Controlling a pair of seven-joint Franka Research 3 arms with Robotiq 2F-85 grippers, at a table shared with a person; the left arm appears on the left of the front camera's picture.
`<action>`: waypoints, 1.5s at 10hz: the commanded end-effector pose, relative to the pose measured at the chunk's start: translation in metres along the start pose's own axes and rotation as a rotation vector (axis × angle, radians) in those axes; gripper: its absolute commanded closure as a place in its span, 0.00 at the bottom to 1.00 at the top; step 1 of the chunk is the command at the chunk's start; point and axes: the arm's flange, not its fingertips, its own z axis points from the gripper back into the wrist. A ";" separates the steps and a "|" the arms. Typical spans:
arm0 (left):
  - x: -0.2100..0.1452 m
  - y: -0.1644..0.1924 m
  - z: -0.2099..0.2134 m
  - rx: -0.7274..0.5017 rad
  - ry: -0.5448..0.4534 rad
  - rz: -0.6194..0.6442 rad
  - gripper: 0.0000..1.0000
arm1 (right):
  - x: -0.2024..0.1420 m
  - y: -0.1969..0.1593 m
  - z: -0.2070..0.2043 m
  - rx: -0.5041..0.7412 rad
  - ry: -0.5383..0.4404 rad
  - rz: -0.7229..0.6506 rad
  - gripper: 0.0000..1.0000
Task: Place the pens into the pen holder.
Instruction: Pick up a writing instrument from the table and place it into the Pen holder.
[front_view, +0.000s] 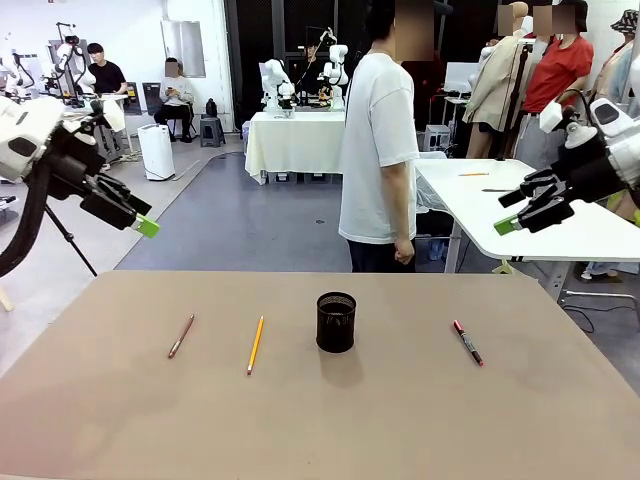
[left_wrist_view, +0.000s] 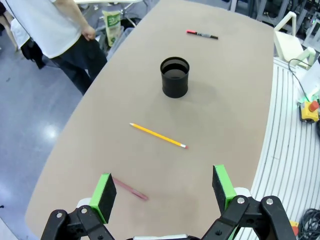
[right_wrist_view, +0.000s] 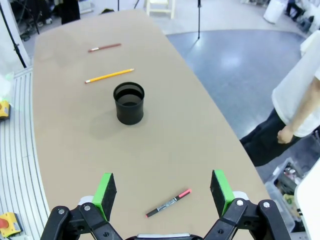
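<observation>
Progress nil: pencil (front_view: 256, 345), brown pen (front_view: 181, 336), black pen (front_view: 468, 342) lie outside pen holder (front_view: 336, 322); left pincer (left_wrist_view: 162, 192), right pincer (right_wrist_view: 162, 192) gape empty.

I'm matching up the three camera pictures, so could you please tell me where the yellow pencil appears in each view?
Front view: the yellow pencil lies left of centre, left of the pen holder.
Left wrist view: the pencil lies mid-picture, below the holder.
Right wrist view: the pencil lies upper left, above the holder.
Shared landmark: the black pen holder beside it.
</observation>
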 end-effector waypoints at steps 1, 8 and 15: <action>-0.003 0.006 -0.005 0.004 -0.011 -0.016 0.00 | -0.004 -0.006 0.005 0.037 -0.051 0.020 0.00; -0.005 0.005 -0.003 0.005 0.011 0.003 0.00 | -0.005 0.001 0.003 0.027 -0.014 -0.004 0.00; 0.008 -0.001 -0.018 0.037 0.051 0.141 0.00 | -0.005 0.001 0.003 0.027 -0.014 -0.004 0.00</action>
